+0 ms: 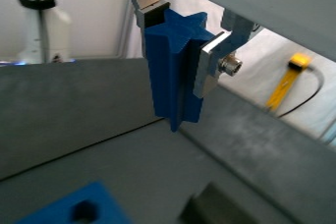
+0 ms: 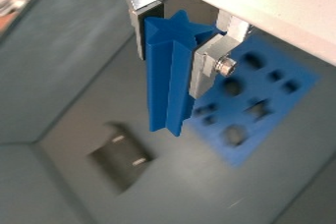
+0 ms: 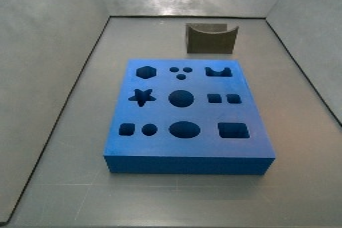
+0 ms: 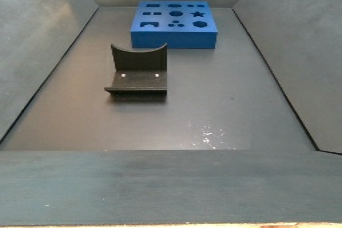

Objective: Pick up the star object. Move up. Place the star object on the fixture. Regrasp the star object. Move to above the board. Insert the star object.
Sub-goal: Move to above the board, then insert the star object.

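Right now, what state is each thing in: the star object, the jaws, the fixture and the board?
star object: held upright, clear of the floor, seen in both wrist views.
gripper: jaws shut on the star object, out of both side views.
fixture: notch empty.
board: flat on the floor, no hole filled.

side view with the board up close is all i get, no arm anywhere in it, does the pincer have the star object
Observer: Yes. In both wrist views the pincer is shut on the star object, which hangs upright below it.
Operator: where is it over
Observer: Above bare floor, with the fixture below to one side and the board to the other.
Operator: anything sitting in the fixture
Observer: No, its notch is empty in a side view.
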Tool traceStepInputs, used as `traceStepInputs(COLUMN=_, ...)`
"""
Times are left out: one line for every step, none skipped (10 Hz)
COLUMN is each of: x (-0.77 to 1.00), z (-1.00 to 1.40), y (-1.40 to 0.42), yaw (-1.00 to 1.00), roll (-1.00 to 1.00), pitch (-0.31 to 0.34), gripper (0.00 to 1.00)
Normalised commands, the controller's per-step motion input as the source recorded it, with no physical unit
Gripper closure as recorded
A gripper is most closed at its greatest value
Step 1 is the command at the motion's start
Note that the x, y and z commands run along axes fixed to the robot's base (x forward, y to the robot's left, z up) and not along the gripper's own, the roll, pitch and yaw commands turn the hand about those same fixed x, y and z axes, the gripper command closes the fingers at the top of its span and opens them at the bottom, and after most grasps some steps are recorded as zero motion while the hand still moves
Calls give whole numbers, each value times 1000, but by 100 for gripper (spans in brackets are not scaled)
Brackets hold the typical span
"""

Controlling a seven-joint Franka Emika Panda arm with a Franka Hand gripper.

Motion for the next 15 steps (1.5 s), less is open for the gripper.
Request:
traceStepInputs(x=-519, z=-182, y=-380, yaw=-86, roll=-1000, pitch=-97, gripper=100)
traceStepInputs(x=-323, z=-101, y=-199, yaw=-90, roll=-1000, pitch=-91, gripper=100)
traceStepInputs(x=-201, z=-58, y=-95, yaw=-94, roll=-1000, pitch=-84, gripper=100)
traceStepInputs(x=-127, z=-34, y=-34, yaw=-91, roll=-1000, pitch=-91, gripper=100)
traceStepInputs(x=-94, z=-15, y=2, yaw=-76, roll=-849, pitch=-89, gripper=100)
traceStepInputs(x=-77, z=-13, y=22, yaw=-41, roll=-562, pitch=-75, gripper=100)
traceStepInputs(x=-64, z=-5, y=23, yaw=-22, roll=-370, pitch=-71, gripper=100)
traceStepInputs(x=-49, z=-2, y=13, yaw=-18, roll=-210, pitch=-53, gripper=100)
traceStepInputs(x=0, z=-37, y=0, yaw=0, roll=0, pitch=0, gripper=100)
traceStepInputs(x=0, z=-71, y=0, yaw=0, roll=0, pitch=-3, gripper=100)
traceStepInputs(x=0, z=-223, y=-20, yaw=0, roll=-31, pitch=-60, gripper=100)
traceStepInputs(x=0, z=-366, y=0, yaw=0, roll=-234, pitch=-111, gripper=100)
traceStepInputs(x=0, z=-431, y=-40, yaw=0, roll=-286, pitch=-117, gripper=100)
traceStepInputs(x=0, z=-469, y=-77, yaw=0, roll=-271, pitch=-134, gripper=100)
traceStepInputs(x=0, z=-483, y=-97, yaw=-9, roll=-277, pitch=-149, gripper=100)
